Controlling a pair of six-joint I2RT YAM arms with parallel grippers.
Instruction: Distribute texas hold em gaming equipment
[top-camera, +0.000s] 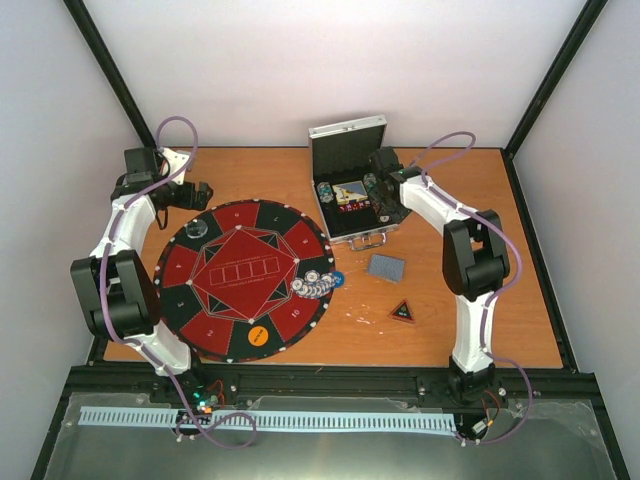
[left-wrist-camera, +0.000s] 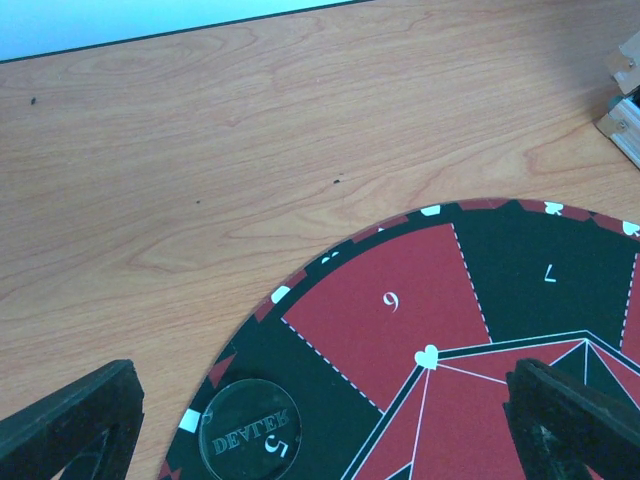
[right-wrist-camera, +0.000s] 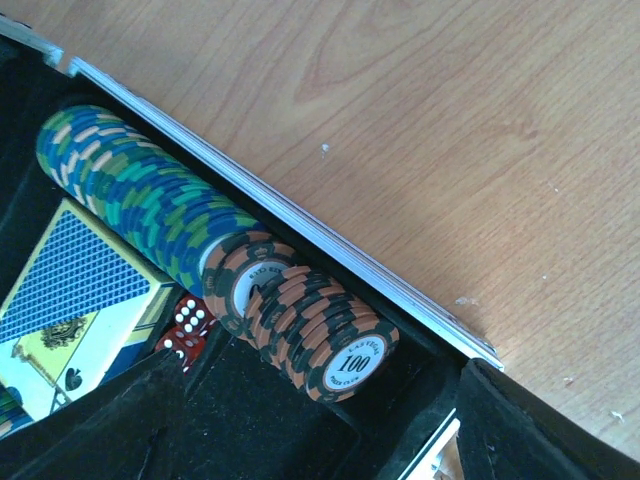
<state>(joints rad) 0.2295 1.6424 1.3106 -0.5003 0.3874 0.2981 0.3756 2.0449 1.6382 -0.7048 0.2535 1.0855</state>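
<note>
In the open silver case (top-camera: 348, 150), a short stack of orange-black poker chips (right-wrist-camera: 320, 335) marked 100 lies in a tray slot. It sits against a long green-blue row of chips (right-wrist-camera: 140, 200). My right gripper (right-wrist-camera: 320, 440) (top-camera: 384, 206) hangs over this stack, open, one finger on each side and touching nothing. My left gripper (left-wrist-camera: 320, 430) (top-camera: 200, 193) is open and empty over the mat's far left rim, near a clear dealer disc (left-wrist-camera: 246, 440) (top-camera: 197, 230). More chips (top-camera: 314, 285) and a blue disc (top-camera: 337, 279) lie at the mat's right edge. A yellow disc (top-camera: 258, 335) lies near its front.
The round red-and-black mat (top-camera: 243, 262) (left-wrist-camera: 400, 300) covers the left half of the table. A grey-blue deck of cards (top-camera: 386, 267) and a black-red triangle marker (top-camera: 402, 312) lie on the wood right of it. Red dice (right-wrist-camera: 185, 330) and a card box (right-wrist-camera: 70, 300) sit in the case.
</note>
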